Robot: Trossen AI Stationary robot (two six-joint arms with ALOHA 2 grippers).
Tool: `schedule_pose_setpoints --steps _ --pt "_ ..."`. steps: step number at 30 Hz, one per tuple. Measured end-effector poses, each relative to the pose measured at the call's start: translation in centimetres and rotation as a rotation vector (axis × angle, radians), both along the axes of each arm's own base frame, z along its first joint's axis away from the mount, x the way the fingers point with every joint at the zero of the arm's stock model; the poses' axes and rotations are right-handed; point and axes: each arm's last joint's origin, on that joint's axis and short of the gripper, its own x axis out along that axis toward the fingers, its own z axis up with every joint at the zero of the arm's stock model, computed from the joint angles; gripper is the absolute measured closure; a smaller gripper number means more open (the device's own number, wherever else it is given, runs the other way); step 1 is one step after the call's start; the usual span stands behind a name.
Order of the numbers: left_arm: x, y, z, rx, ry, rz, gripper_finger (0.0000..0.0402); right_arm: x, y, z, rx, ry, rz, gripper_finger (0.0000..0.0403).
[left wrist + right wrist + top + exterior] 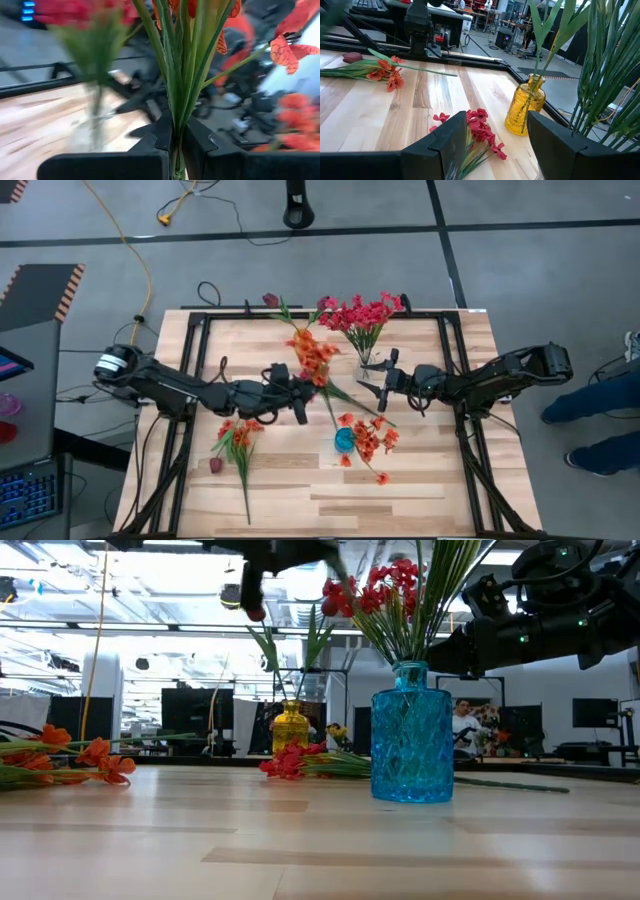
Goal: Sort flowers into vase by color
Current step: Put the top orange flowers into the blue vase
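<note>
My left gripper (305,385) is over the table's middle, raised, shut on an orange-red spray (312,355). My right gripper (383,377) is open and empty beside a clear vase (366,360) that holds crimson-pink sprays (360,315). A crimson-pink spray (480,130) lies flat on the table beyond its fingers. A blue vase (412,735) stands near the middle, with orange-red blooms (370,435) at it. A yellow vase (525,105) holds green stems. Another orange-red spray (238,438) and a maroon bud (215,465) lie at the near left. My left gripper pinches the orange-red spray's bunched green stems (175,135) between its two fingers, below the blooms (285,50). Several stems are held together, and they run on past the fingertips to the blooms. The low view shows the gripper (250,580) high above the tabletop.
A dark metal frame (190,370) edges the wooden table. The lying crimson spray's long stem (500,783) runs across the table behind the blue vase. A maroon bud (270,300) shows near the far edge. Bare wood (400,500) lies along the near edge. People sit far off in the room.
</note>
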Motion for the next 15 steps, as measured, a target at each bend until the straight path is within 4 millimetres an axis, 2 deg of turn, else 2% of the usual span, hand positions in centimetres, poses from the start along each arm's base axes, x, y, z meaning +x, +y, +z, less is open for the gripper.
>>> schedule_pose_setpoints --steps 4,15 --pt "0.49 -0.25 0.00 0.007 -0.053 -0.060 0.0394 0.00 0.00 0.00 0.000 0.000 0.000 0.0168" --pt "0.47 -0.22 0.08 0.010 -0.059 -0.049 0.0394 0.00 0.00 0.00 -0.001 0.000 0.000 0.0168"
